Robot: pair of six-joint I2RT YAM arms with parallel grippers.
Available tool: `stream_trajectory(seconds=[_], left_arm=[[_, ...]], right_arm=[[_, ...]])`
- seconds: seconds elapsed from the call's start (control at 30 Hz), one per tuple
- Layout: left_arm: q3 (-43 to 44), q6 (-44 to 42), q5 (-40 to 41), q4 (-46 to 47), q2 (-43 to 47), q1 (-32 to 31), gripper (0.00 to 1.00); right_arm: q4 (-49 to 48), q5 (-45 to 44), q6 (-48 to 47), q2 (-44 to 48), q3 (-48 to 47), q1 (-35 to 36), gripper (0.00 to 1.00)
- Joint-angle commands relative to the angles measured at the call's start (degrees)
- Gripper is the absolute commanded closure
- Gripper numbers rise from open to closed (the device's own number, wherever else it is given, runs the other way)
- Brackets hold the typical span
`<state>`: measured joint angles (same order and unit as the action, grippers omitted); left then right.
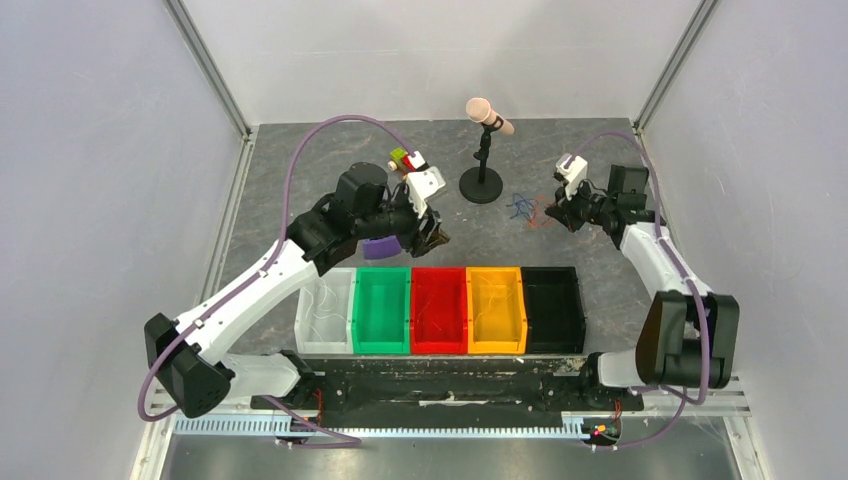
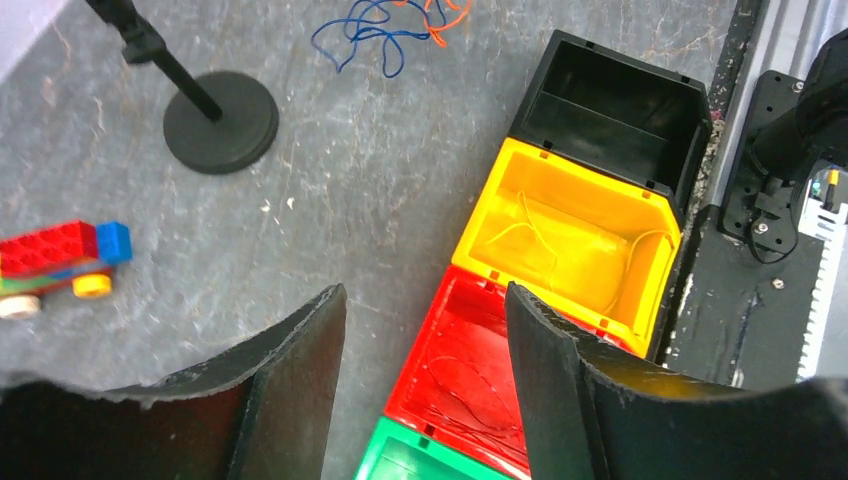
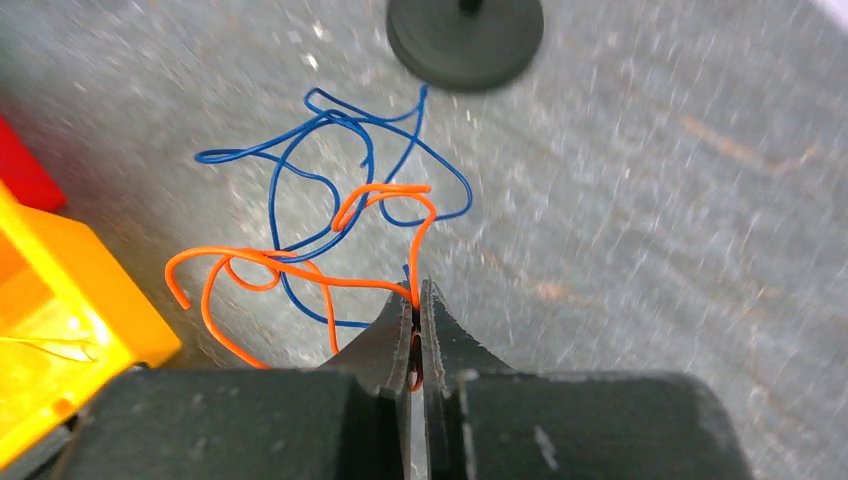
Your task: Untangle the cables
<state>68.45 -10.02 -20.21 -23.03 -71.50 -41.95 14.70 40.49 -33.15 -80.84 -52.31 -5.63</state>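
Observation:
A small tangle of thin wires lies on the grey table right of the stand: a dark blue wire (image 3: pixel 300 180) looped through an orange wire (image 3: pixel 300 275). The tangle also shows in the top view (image 1: pixel 528 210) and at the top of the left wrist view (image 2: pixel 385 30). My right gripper (image 3: pixel 417 290) is shut on the orange wire, which runs out between its fingertips. My left gripper (image 2: pixel 425 300) is open and empty, above the back edge of the red bin (image 2: pixel 470 370). Thin wires lie inside the red bin, the yellow bin (image 2: pixel 570 235) and the white bin (image 1: pixel 325 315).
A row of bins stands at the near side: white, green (image 1: pixel 381 310), red, yellow, black (image 1: pixel 553 308). A microphone on a black round stand (image 1: pixel 481 185) is at the back middle. A toy brick car (image 2: pixel 60 262) sits behind the left gripper.

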Motion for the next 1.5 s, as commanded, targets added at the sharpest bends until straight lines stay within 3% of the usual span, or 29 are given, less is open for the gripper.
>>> stream_trajectory(seconds=[0.0,0.17,0.27,0.4,0.57,0.93,1.0,1.07,1.13,1.2,1.47], left_arm=[[3.2,-7.5,-6.1,3.2,-1.5,1.0,0.34],[4.0,-14.0,-12.9,4.9,-3.2,1.2,0.41],[5.5,-27.6,-19.5,-0.9,-3.6,1.2,0.44],[5.1,-34.6,-20.4,-0.9,-4.1,1.1,0.43],[3.4,-33.7,-20.6,3.2,-4.6,-0.2,0.40],[-0.6,-26.9,-14.8,7.5,-7.4,-4.5,0.27],[-0.4,-25.6,-13.8,7.8,-8.1,-4.5,0.34],[-0.5,-24.8,-12.8,7.3,-7.9,-4.5,0.54],[-1.7,-23.9,-11.6,6.6,-6.7,-4.5,0.81],[-3.8,-23.6,-11.2,6.0,-4.7,-3.9,0.98],[-10.7,-22.6,-12.1,0.0,4.9,5.8,0.98]], right_arm=[[-1.6,11.1,3.4,5.3,-3.6,-0.3,1.00],[-0.2,19.9,3.3,10.6,-3.7,-0.1,1.00],[6.0,23.1,-4.7,13.8,-4.1,0.8,1.00],[19.0,25.4,-18.0,16.2,-5.8,3.4,1.00],[21.9,23.9,-20.7,19.1,-5.2,9.8,1.00],[12.0,22.1,-9.5,22.8,-3.1,16.2,1.00],[11.9,21.8,-9.1,23.2,-3.0,16.5,1.00],[10.8,20.9,-7.9,23.5,-2.6,16.5,1.00],[9.8,19.4,-6.2,23.5,-2.5,16.5,1.00],[9.0,17.7,-4.6,23.1,-2.5,16.4,1.00],[3.3,18.1,2.8,18.6,-5.1,8.2,1.00]])
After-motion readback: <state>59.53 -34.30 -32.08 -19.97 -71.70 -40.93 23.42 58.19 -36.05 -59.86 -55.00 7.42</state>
